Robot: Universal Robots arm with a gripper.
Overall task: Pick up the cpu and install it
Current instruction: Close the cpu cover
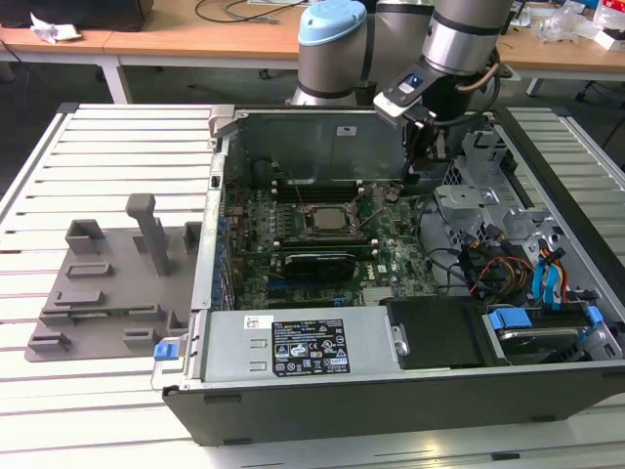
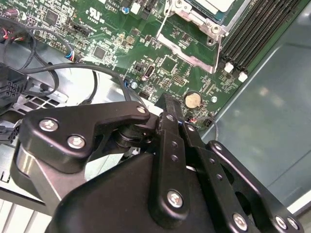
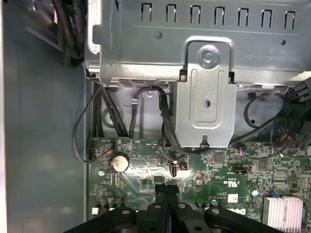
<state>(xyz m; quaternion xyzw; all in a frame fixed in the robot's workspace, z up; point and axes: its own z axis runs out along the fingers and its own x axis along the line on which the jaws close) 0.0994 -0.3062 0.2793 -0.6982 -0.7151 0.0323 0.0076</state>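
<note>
The open computer case lies flat on the slatted table. In its motherboard the square socket frame holds a pale grey square that looks like the cpu, cut off by the second wrist view's edge. My gripper hangs inside the case near the back wall, toward the exterior view's right of the socket and well apart from it. Both wrist views show its black fingers pressed together with nothing between them, the gripper a little above the green board near a coin battery.
A long black graphics card lies in front of the socket. A metal drive cage with black cables stands close to the gripper. A grey fixture sits on the table at the exterior view's left. Desks run along the back.
</note>
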